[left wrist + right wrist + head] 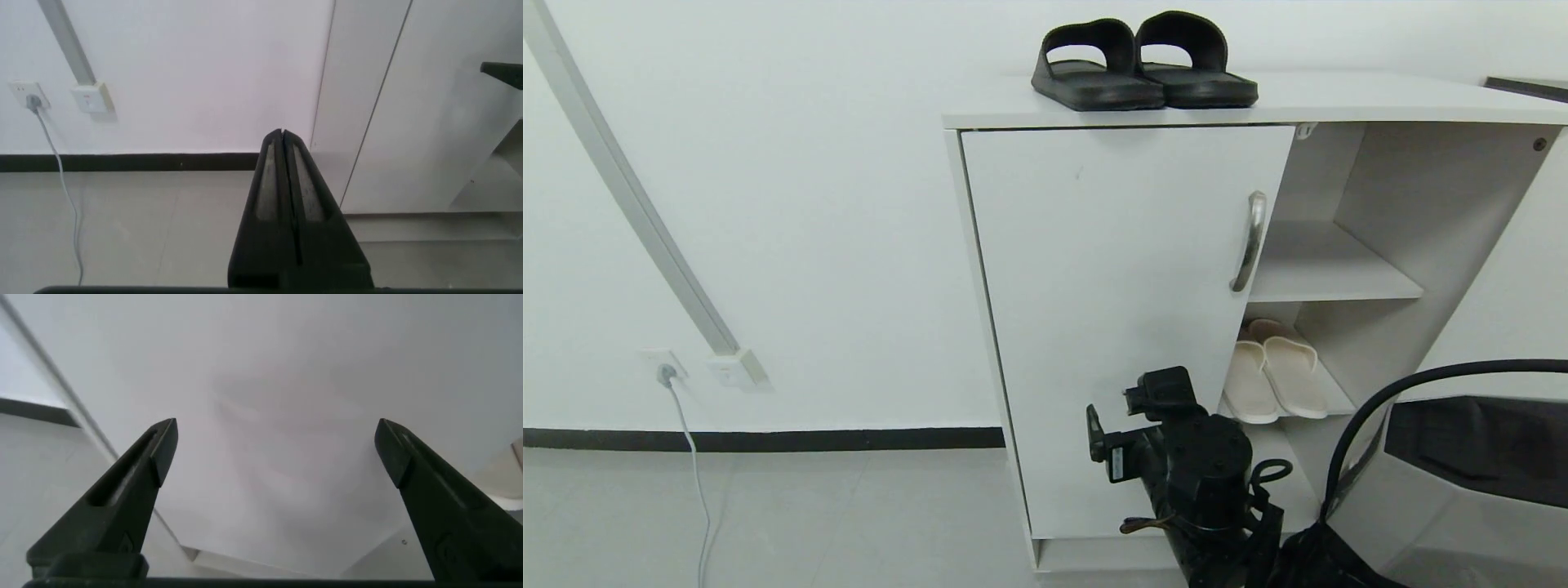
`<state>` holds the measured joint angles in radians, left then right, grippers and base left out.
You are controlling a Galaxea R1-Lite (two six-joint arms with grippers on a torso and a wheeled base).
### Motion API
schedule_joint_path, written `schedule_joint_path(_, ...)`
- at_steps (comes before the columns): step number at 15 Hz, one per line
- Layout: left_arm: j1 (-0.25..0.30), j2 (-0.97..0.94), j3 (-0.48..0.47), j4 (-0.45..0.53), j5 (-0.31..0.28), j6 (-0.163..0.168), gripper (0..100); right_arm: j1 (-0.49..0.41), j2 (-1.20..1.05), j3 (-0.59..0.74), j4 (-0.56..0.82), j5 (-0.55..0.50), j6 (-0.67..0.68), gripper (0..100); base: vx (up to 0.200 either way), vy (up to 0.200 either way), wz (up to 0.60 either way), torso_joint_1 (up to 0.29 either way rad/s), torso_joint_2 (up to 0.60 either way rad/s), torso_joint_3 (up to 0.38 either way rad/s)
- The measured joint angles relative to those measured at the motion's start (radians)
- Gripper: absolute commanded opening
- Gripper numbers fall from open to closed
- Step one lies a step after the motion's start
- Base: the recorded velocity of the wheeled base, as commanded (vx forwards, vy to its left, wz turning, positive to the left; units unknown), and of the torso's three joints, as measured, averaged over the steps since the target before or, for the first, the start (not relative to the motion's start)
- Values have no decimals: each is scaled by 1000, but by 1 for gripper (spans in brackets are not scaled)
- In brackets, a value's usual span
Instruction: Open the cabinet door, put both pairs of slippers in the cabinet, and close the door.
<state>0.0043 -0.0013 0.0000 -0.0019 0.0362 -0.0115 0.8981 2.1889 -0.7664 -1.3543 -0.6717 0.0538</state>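
The left gripper [282, 137] is clenched, its flat dark fingers pressed together on nothing. The right gripper [276, 433] is spread wide before a smooth white surface. Black moulded slippers [1143, 65] sit atop the white cabinet [1380, 98]. The cream slippers [1278, 380] lie on its lower shelf, partly hidden behind the door [1111, 310].
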Motion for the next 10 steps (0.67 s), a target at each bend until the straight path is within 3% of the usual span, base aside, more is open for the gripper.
schedule_joint_path(10, -2, 0, 0, 1, 0, -2, 0, 0, -8, 33, -71, 12, -51, 100, 0, 0, 0, 0, 0, 0)
